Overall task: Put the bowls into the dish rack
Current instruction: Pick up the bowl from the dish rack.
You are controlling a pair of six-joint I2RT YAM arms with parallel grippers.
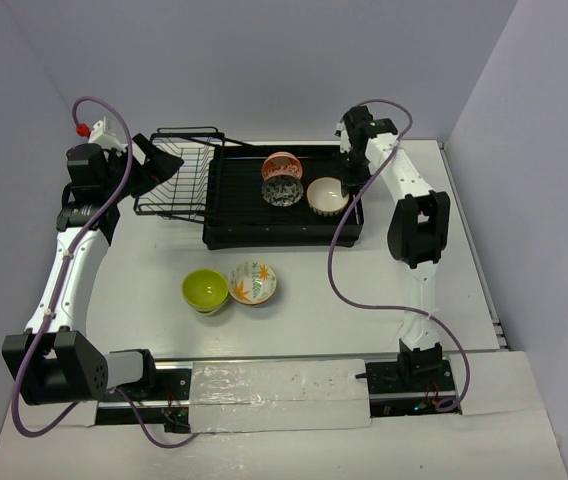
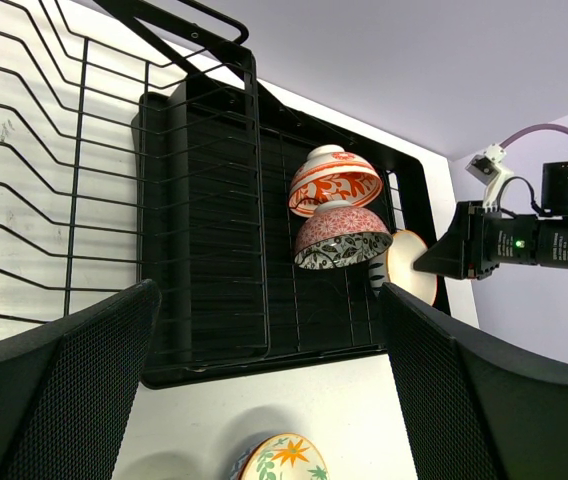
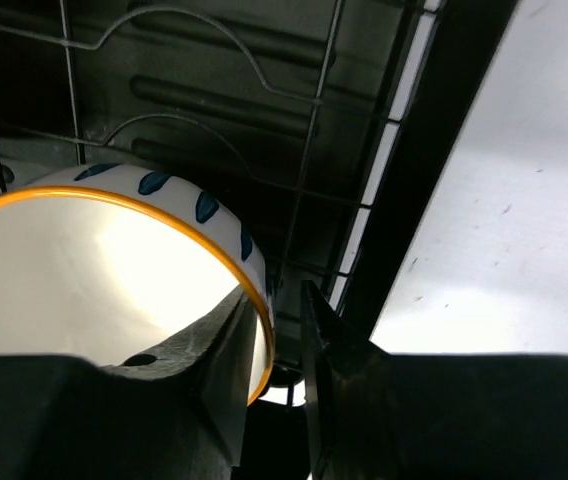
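Observation:
The black dish rack (image 1: pixel 234 205) holds three bowls: a red-orange patterned bowl (image 1: pixel 281 163), a pink bowl with a black-and-white pattern (image 1: pixel 284 191), and a cream bowl with an orange rim (image 1: pixel 327 196). My right gripper (image 1: pixel 350 184) straddles the cream bowl's (image 3: pixel 84 270) rim, one finger inside against the wall, the other outside with a small gap; the gripper (image 3: pixel 284 300) is closing. On the table sit a lime green bowl (image 1: pixel 205 290) and a white bowl with orange leaves (image 1: pixel 253 282). My left gripper (image 1: pixel 152 165) hangs wide open and empty over the wire basket's left end.
The wire basket (image 1: pixel 176 185) juts out from the rack's left side. In the left wrist view the rack (image 2: pixel 204 250), the stacked patterned bowls (image 2: pixel 336 205) and the leaf bowl (image 2: pixel 282 460) show between my open fingers. Walls close in at the back and both sides.

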